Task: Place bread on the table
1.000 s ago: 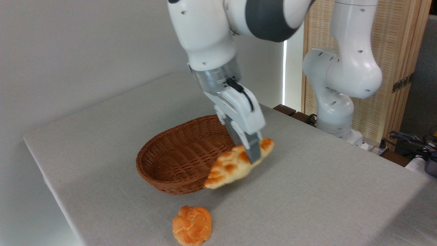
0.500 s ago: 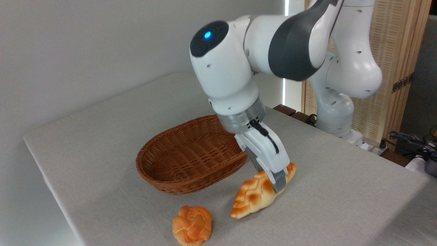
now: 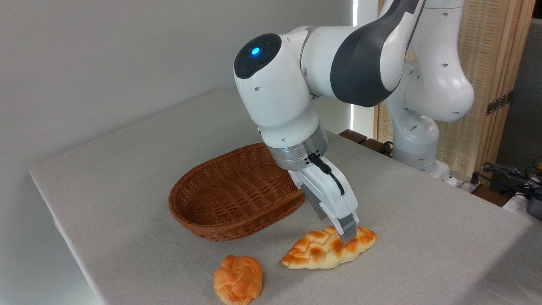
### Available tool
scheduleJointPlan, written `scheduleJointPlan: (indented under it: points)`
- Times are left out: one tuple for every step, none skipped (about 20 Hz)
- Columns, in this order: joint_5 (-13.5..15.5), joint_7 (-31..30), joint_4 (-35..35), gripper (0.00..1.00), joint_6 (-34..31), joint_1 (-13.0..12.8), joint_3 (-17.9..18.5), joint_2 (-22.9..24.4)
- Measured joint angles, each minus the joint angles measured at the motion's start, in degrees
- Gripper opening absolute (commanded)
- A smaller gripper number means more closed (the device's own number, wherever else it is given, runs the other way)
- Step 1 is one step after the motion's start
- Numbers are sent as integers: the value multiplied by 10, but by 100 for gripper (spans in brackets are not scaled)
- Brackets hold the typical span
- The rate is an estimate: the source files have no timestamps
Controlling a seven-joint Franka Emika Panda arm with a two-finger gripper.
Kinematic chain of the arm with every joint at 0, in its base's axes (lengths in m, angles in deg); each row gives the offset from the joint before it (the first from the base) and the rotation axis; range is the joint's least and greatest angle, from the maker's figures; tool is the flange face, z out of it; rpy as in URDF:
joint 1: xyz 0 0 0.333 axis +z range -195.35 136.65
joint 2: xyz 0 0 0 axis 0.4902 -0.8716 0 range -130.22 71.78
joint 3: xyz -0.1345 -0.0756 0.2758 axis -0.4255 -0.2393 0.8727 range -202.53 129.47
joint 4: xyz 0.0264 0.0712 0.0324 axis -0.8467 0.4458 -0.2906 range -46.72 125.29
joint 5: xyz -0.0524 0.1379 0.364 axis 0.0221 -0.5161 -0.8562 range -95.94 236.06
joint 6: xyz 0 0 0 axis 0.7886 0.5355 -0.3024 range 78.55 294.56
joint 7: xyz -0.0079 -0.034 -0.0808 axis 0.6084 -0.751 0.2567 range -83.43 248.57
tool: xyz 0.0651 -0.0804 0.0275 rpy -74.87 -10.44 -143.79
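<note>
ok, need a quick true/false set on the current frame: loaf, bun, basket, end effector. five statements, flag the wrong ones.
1. The braided loaf lies flat on the table. True.
2. The loaf is inside the basket. False: it lies on the cloth outside the basket, to the right of it and nearer the camera.
3. The end effector is at the loaf, one finger against its top. True; it is no longer clamped.
4. The round bun sits in the basket. False: it is on the table, left of the loaf.
5. The basket is empty. True.
</note>
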Motion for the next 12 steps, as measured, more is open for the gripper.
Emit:
scheduleJointPlan:
  points:
    - [0, 0, -2, 100, 1, 0, 0, 0]
    - [2, 0, -8, 100, 1, 0, 0, 1]
    - [10, 0, -17, 100, 1, -1, 0, 2]
    - [20, -1, -24, 100, 1, -1, 0, 3]
    - [43, -2, -40, 100, 1, -2, 0, 7]
    - [68, -10, -55, 100, 1, -2, 0, 12]
    - [93, -21, -72, 100, 0, -2, 0, 18]
    - [113, -35, -89, 100, -2, -2, -1, 25]
    - [125, -50, -104, 100, -3, -2, -3, 31]
    - [132, -60, -113, 100, -4, -2, -6, 34]
    - [142, -78, -131, 100, -4, -2, -16, 38]
    - [146, -97, -149, 100, -4, -2, -30, 41]
